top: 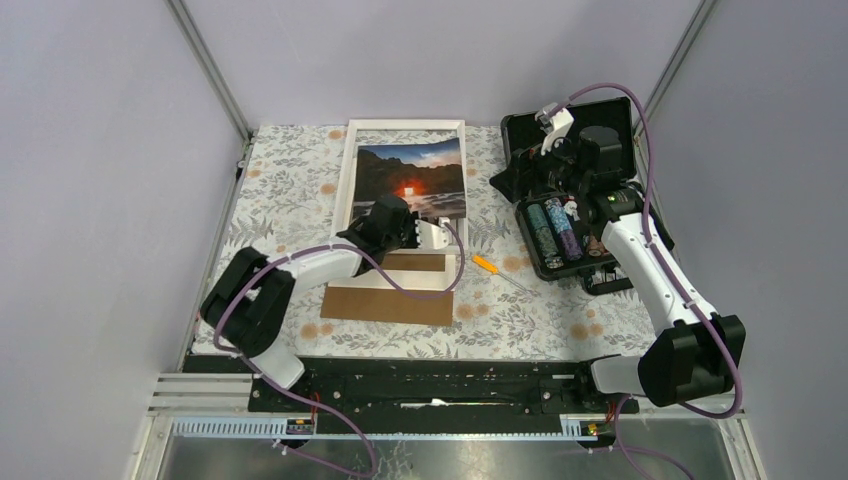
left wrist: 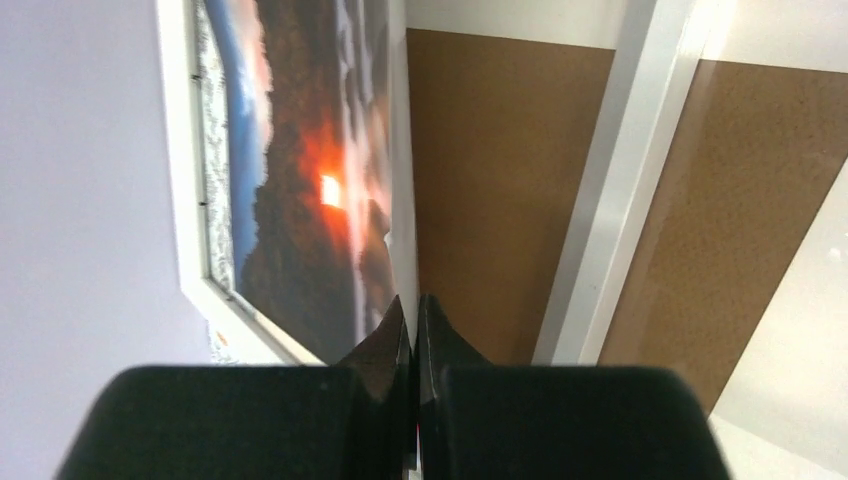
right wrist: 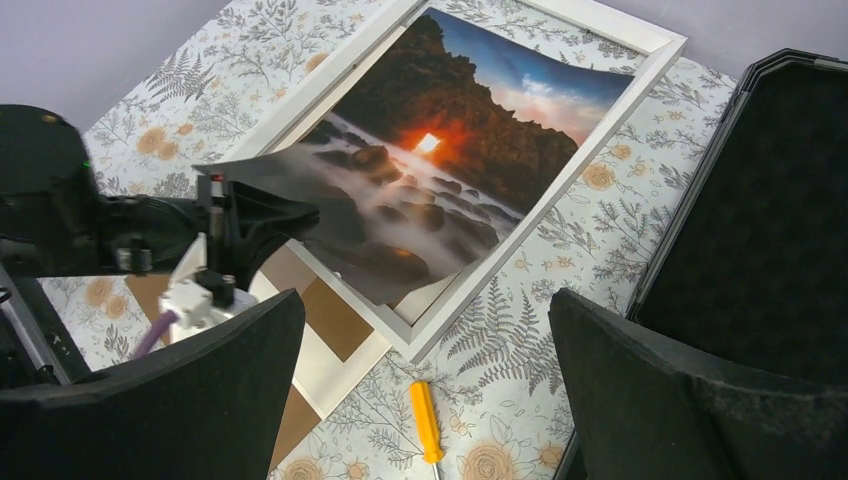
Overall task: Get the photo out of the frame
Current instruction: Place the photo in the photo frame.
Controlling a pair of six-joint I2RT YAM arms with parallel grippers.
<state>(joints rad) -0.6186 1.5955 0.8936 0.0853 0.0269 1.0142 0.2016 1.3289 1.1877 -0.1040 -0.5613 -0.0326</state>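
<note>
The photo [right wrist: 430, 170] ran lengthwise away from the left hand [right wrist: 290, 215], which we found pinching its near edge; right hand [right wrist: 425, 310] spread.

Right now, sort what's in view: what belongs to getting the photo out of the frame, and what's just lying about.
For the job: the photo, the frame, the left end effector pinching the photo's edge.
Lying about: loose brown board, yellow screwdriver, black case, open right end effector.

Place: robot lab.
Walls: plain pale purple panels [top: 100, 150] box me in.
Base: I am bolted to a long black metal rail [top: 430, 380].
</note>
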